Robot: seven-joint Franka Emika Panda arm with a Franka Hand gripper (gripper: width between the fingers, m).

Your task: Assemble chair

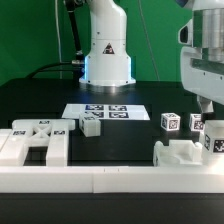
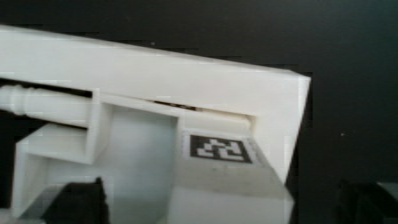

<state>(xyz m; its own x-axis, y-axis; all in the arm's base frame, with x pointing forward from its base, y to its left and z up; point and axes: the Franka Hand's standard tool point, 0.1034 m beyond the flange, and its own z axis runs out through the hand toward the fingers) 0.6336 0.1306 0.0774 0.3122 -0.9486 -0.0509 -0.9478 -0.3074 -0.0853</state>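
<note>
The chair lies in separate white parts on the black table. A large flat part (image 1: 35, 140) rests at the exterior view's left, with a small block (image 1: 91, 125) beside it. At the exterior view's right stand tagged blocks (image 1: 170, 122) and a chunky part (image 1: 185, 153). My gripper (image 1: 208, 110) hangs just above that right-hand group. In the wrist view, a white part with a square tag (image 2: 222, 150) fills the picture under my gripper (image 2: 217, 205). The dark fingers (image 2: 71, 203) stand wide apart on either side of it; the gripper is open and holds nothing.
The marker board (image 1: 105, 112) lies flat in front of the robot base (image 1: 107, 60). A long white border wall (image 1: 110, 180) runs along the table's near edge. More tagged blocks (image 1: 214, 140) sit close under the gripper at the far right.
</note>
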